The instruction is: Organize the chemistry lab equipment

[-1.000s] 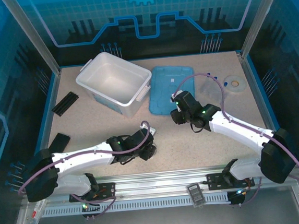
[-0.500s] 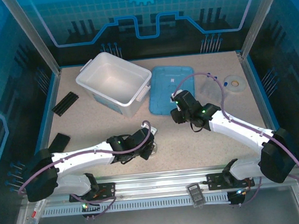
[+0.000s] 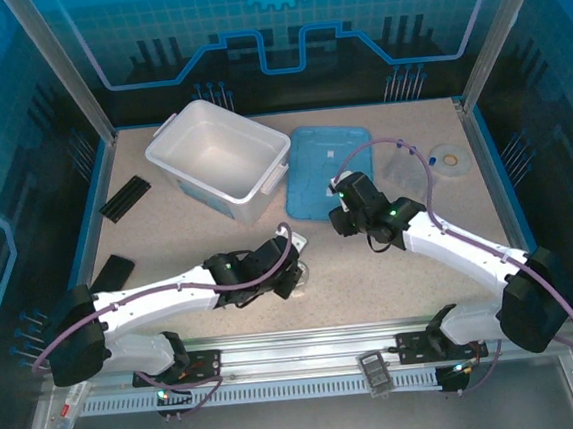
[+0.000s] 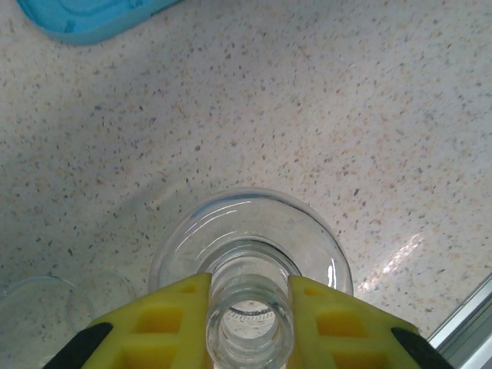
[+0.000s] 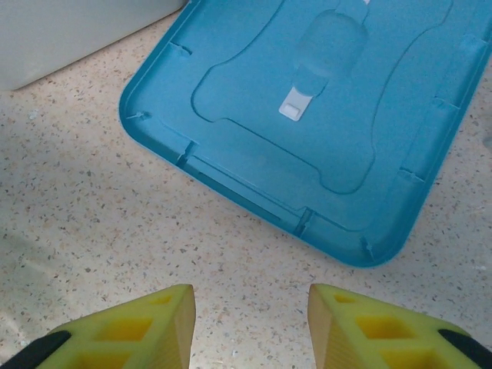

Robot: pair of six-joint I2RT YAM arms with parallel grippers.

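My left gripper (image 4: 250, 307) is shut on the narrow neck of a small clear glass flask (image 4: 250, 231). Its wide round base hangs beyond the yellow fingers (image 4: 157, 323), above the speckled table. From above, the left gripper (image 3: 289, 264) sits at the table's front middle with the glass (image 3: 299, 271) at its tip. My right gripper (image 5: 250, 315) stands open over bare table, just short of the blue lid (image 5: 323, 115). In the top view the right gripper (image 3: 342, 216) is at the lid's near edge. A second clear glass piece (image 4: 34, 311) lies beside the left fingers.
A white bin (image 3: 224, 160) stands at the back left, with the blue lid (image 3: 324, 166) flat to its right. A clear dish (image 3: 400, 169) and a white tape ring (image 3: 449, 159) lie at the back right. Black strips (image 3: 125, 197) lie along the left edge.
My left gripper has closed on the glass flask's neck and shifted a little away from the front edge with it. The right arm has not moved.
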